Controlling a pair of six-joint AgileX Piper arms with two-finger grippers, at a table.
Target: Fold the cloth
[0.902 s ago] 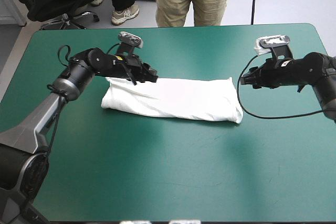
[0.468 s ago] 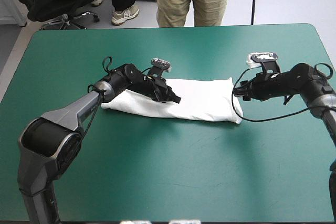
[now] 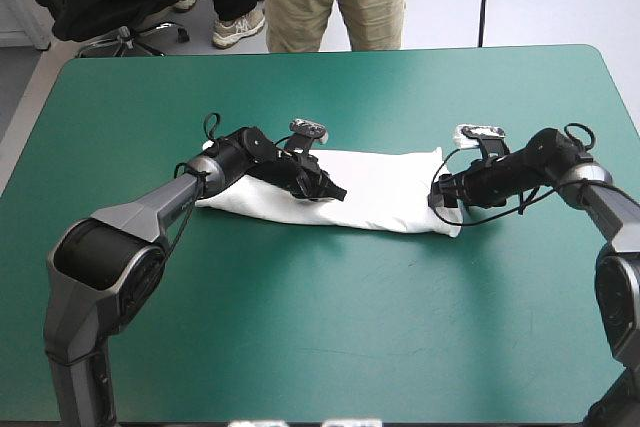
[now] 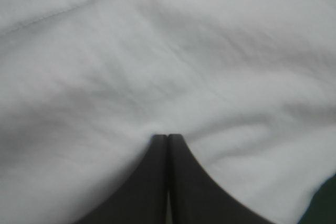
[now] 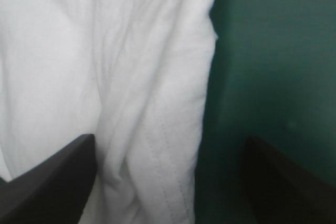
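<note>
Table: teal-green cover (image 3: pixel 320 327), flat, with open room on its near side.
Cloth: white short-sleeved T-shirt (image 3: pixel 385 192), folded into 1 long band at mid-table, long axis running left to right.
My right claw (image 3: pixel 438 197): fingers spread, straddling the band's right-end hem.
My left claw (image 3: pixel 335 192): 2 fingers closed to a point, tip on the band, at about its middle.
Next fold, I judge: end over end along that axis.

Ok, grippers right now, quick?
Left gripper: shut, tips against the T-shirt.
Right gripper: open, straddling the T-shirt's end edge.

Lab: teal-green table (image 3: pixel 300 347), office chair (image 3: pixel 100 2)
</note>
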